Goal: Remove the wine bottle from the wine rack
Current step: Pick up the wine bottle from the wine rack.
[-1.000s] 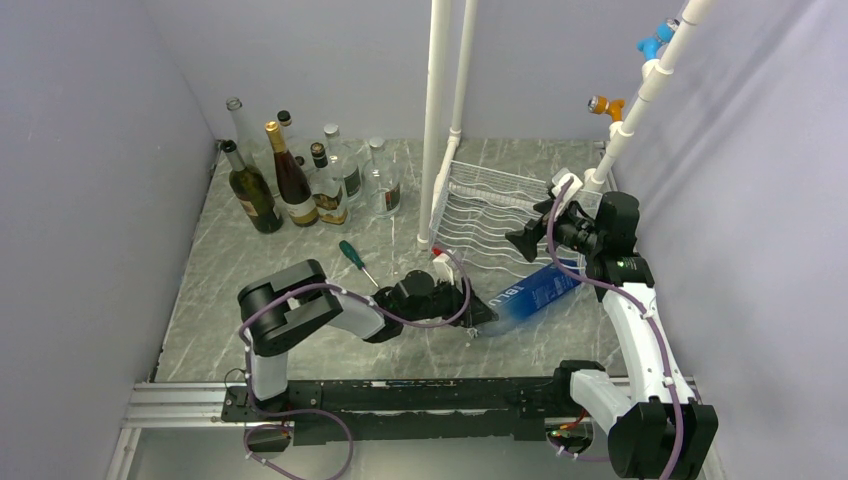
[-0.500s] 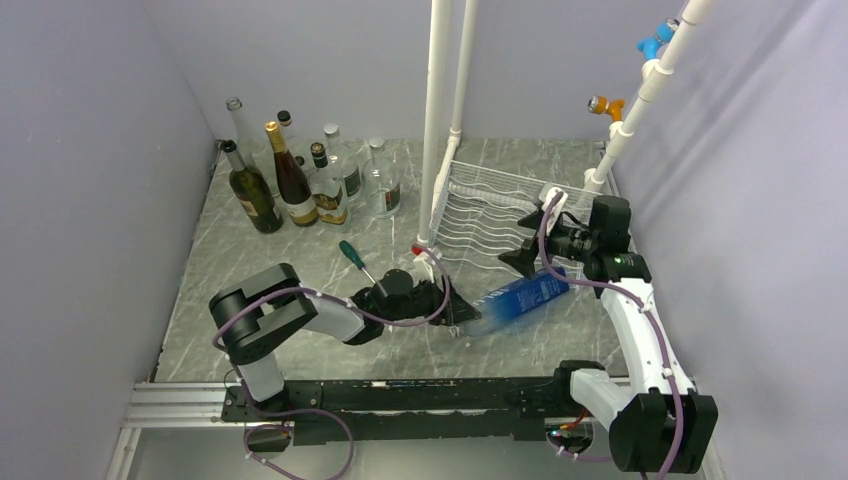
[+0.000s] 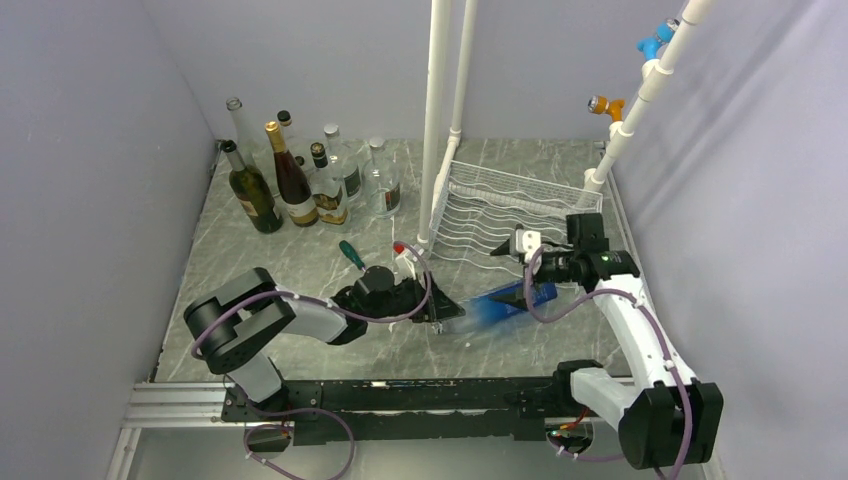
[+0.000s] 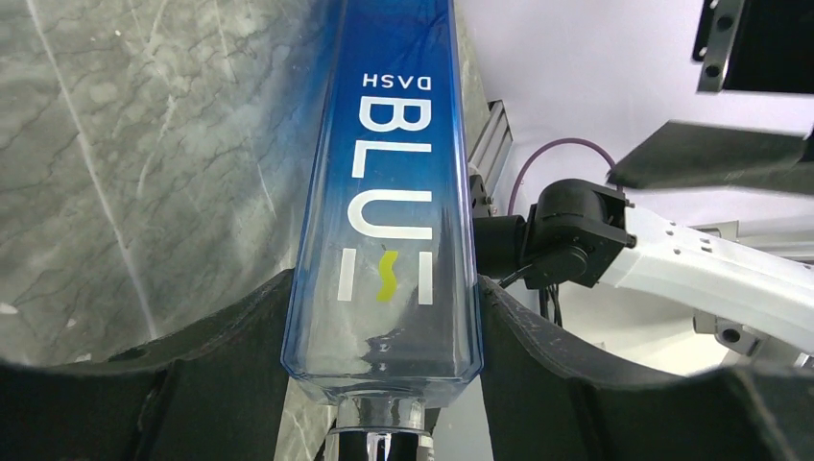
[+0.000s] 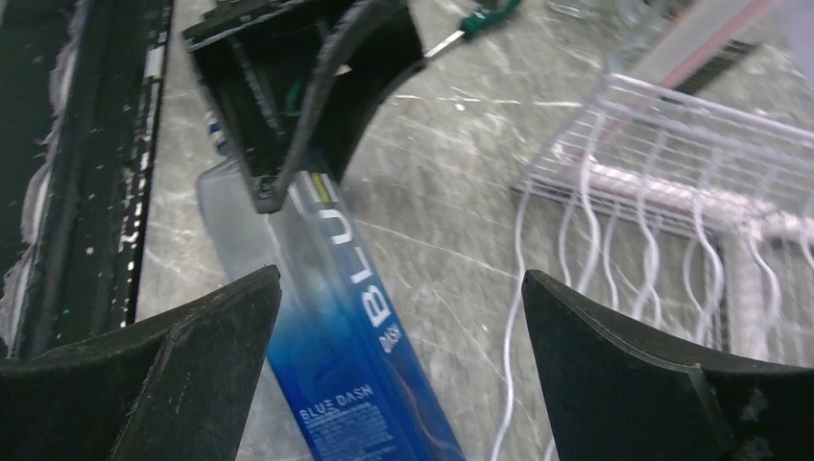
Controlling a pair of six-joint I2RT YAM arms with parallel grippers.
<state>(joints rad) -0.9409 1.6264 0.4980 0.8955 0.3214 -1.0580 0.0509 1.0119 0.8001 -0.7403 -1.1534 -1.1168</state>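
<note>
The wine bottle (image 3: 500,303) is a square blue bottle lettered BLUE DASH (image 4: 394,173). It lies nearly level just above the marble table, in front of the white wire wine rack (image 3: 500,205) and off it. My left gripper (image 3: 445,312) is shut on the bottle's clear shoulder by the neck, a finger (image 4: 240,346) on each side. My right gripper (image 3: 510,272) hangs wide open over the bottle's base end (image 5: 355,355), without touching it. The rack (image 5: 672,192) holds no bottle in these views.
Several upright bottles (image 3: 290,185) stand at the back left. A green-handled screwdriver (image 3: 350,252) lies on the table just behind my left arm. White pipes (image 3: 437,120) rise at the rack's left corner. A metal rail (image 3: 400,395) runs along the near edge.
My left arm has drawn the bottle left, away from the rack. My right gripper has come down and left from over the rack to above the bottle's base end, still open.
</note>
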